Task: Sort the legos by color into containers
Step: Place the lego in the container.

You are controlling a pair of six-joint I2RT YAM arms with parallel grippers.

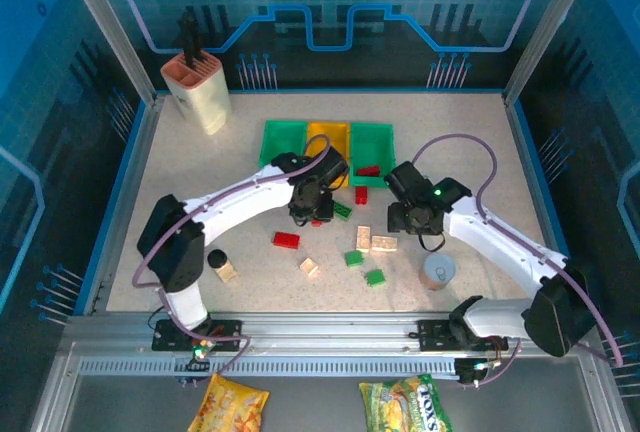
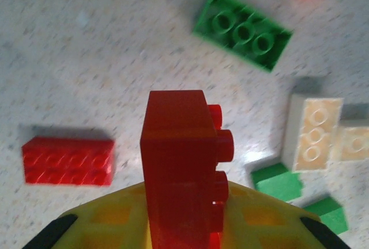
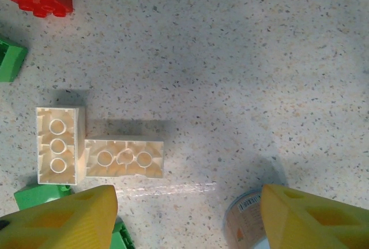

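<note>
My left gripper [image 1: 310, 214] is shut on a red lego [image 2: 181, 157], which stands on end between the yellow fingers above the table. Below it lie another red lego [image 2: 68, 161], a green lego [image 2: 242, 28] and two cream legos [image 2: 313, 134]. My right gripper [image 3: 187, 220] hangs open over bare table with nothing between its fingers, the same cream pair [image 3: 124, 158] just ahead of it. The containers stand in a row at the back: green [image 1: 272, 142], orange-yellow [image 1: 327, 137], green [image 1: 385, 142] with a red lego [image 1: 368, 170] inside.
A closed tin can [image 1: 438, 272] stands beside my right gripper [image 1: 405, 220], close to its right finger [image 3: 314, 220]. A tan piece with a black cap [image 1: 222, 267] lies front left. A cream-and-pink holder [image 1: 197, 87] stands at the back left. More green legos [image 1: 375, 277] lie in front.
</note>
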